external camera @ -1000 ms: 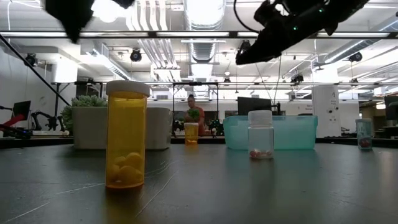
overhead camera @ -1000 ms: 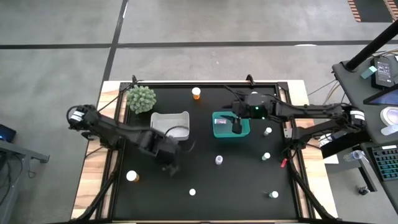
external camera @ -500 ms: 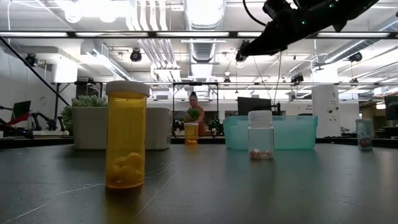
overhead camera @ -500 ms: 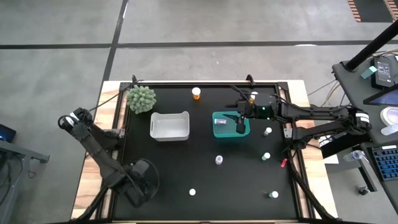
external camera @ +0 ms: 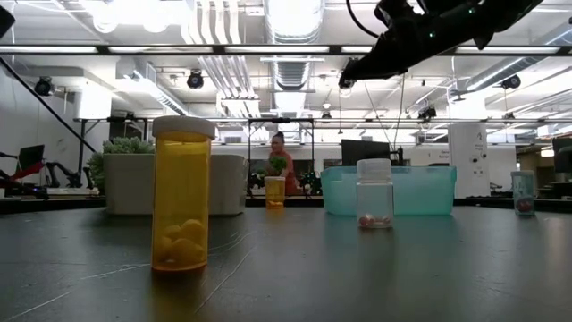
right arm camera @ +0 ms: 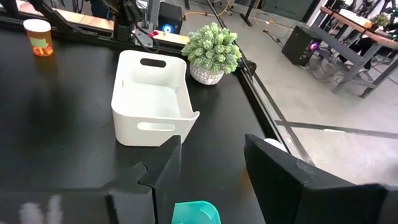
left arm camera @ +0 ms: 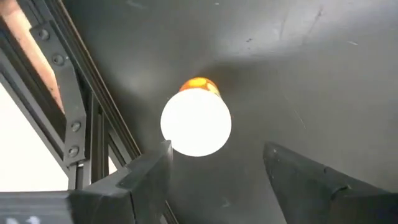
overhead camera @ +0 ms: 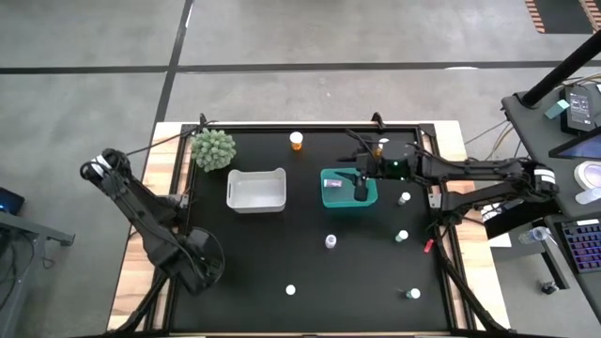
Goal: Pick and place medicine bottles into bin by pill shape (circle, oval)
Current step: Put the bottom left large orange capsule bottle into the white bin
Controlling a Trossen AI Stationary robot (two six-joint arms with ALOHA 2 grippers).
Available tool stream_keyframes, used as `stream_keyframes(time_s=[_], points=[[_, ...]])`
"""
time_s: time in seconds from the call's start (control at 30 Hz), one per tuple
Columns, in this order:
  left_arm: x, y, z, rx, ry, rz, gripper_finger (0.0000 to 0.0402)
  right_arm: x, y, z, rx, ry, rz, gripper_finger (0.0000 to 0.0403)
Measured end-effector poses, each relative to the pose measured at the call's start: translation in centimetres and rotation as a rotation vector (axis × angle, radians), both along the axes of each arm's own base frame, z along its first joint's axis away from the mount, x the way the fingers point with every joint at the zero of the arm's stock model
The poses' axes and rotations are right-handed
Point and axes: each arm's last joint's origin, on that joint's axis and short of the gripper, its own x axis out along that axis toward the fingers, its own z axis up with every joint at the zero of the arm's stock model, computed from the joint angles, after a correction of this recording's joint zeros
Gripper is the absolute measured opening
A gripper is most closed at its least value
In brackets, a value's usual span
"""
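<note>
Now the left pincer (overhead camera: 199, 265) is found at the near left of the worktop (overhead camera: 310, 253), a little farther in than half a second ago, when it sat nearer the front edge. Its fingers are spread above an amber bottle (left arm camera: 196, 121), whose white cap is seen between them in the left wrist view; that bottle is hidden under the arm in the high view.

Three whitish bottles stand along the near side: one near centre (overhead camera: 290, 290), one at near right (overhead camera: 412, 294), one mid-worktop (overhead camera: 331, 242). Two more are set at the right (overhead camera: 402, 237) (overhead camera: 405, 198).

Farther back, the white bin (overhead camera: 256, 190) and the teal bin (overhead camera: 329, 194) are placed side by side. The right pincer (overhead camera: 359, 191) hangs over the teal bin, unmoved, its fingers spread and empty. An amber bottle (overhead camera: 297, 141) and a green plant (overhead camera: 214, 148) stand at the far edge.
</note>
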Motion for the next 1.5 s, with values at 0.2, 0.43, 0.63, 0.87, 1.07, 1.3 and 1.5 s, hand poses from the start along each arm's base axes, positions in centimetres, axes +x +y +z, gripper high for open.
stream_keyframes(time_s=[0.2, 0.43, 0.63, 0.87, 1.07, 1.3, 1.5], points=[[-0.1, 0.1, 0.1, -0.010, -0.006, 0.012, 0.0271, 0.1, 0.0, -0.2, 0.002, 0.009, 0.000, 0.0168], [-0.2, 0.2, -1.9, 0.002, 0.004, 0.010, 0.0308, 0.1, 0.0, -0.2, 0.007, 0.010, -0.002, 0.0171], [-0.2, 0.1, -3.7, 0.008, 0.023, 0.007, 0.0308, 0.1, 0.0, -0.2, 0.007, 0.009, -0.002, 0.0171], [0.1, -0.2, -4.3, 0.021, 0.044, -0.017, 0.0275, 0.1, 0.0, -0.2, 0.010, 0.009, -0.003, 0.0171], [0.1, -0.2, -4.3, 0.018, 0.044, -0.017, 0.0205, 0.1, 0.0, -0.2, 0.010, 0.010, -0.003, 0.0171], [0.7, -0.3, -3.5, -0.010, 0.024, 0.000, 0.0184, 0.1, 0.0, -0.3, 0.013, 0.013, -0.004, 0.0171], [4.5, 0.4, -0.5, -0.125, -0.141, -0.053, 0.0184, 0.1, 0.0, -0.3, 0.013, 0.013, -0.004, 0.0171]])
